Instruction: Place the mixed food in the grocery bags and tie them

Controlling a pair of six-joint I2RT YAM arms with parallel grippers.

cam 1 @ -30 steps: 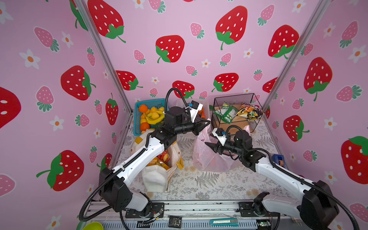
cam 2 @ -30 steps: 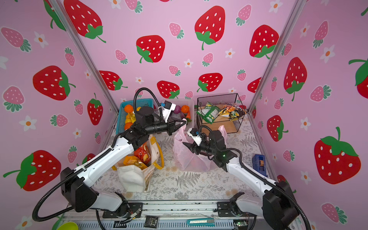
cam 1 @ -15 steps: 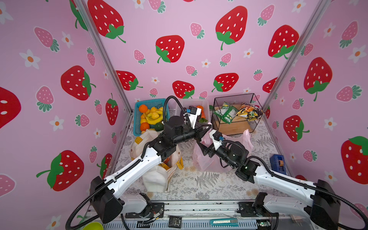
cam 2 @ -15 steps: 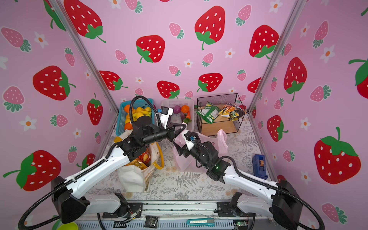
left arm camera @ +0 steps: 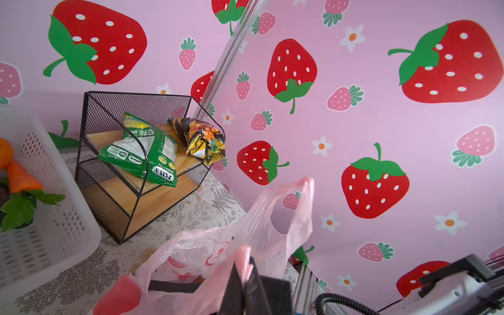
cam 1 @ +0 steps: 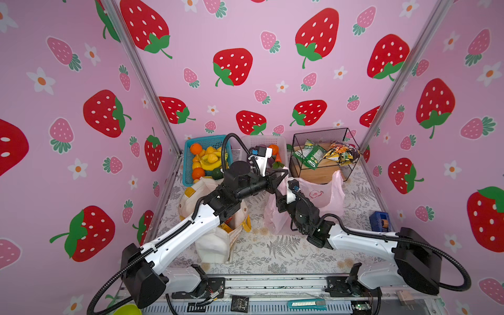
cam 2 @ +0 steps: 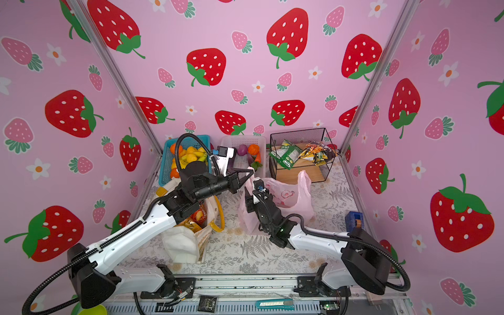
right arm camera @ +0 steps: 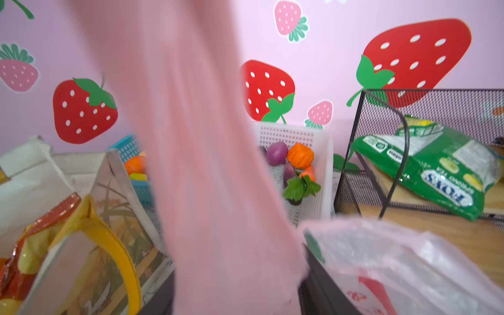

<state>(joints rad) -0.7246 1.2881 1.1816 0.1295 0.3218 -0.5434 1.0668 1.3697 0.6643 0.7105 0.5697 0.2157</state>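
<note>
Logging the pink bag (cam 1: pixel 324 196) standing mid-table on the fern-print cloth (cam 1: pixel 286 245), just in front of the black wire rack (cam 1: pixel 319 174) and right of the cream tote (cam 1: pixel 215 245) in both top views. Noting thin, crinkled, translucent pink film with a red fruit print (cam 2: pixel 285 194) on the side facing the camera head. Mouth gaping upward.

Seeing one loop handle (left arm camera: pixel 306 207) standing free and upright on the rack side. Seeing the opposite handle (left arm camera: pixel 242 257) being drawn up into the left gripper (cam 1: pixel 283 173), with black fingers (left arm camera: pixel 234 289) pressing together on the bunched film.

Finding the right gripper (cam 1: pixel 278 192) reaching in at the bag's tote-side edge, just below the left gripper. Jaws standing apart in the right wrist view, with a blurred pink strip (right arm camera: pixel 207 163) of bag film running up between them. Not managing to tell through the blur whether either finger is touching it.

Recording the tote slumping open, with a yellow strap (cam 2: pixel 222 215) hanging over its rim and red-orange and yellow snack packets (cam 2: pixel 197 216) lying inside.

Spotting toy vegetables (right arm camera: pixel 300 155) lying in the white basket (cam 2: pixel 242 139) by the back wall: leafy orange carrot, round orange and purple pieces, one dark long piece. Seeing a green packet (left arm camera: pixel 141 152) resting on the rack's wooden shelf.
</note>
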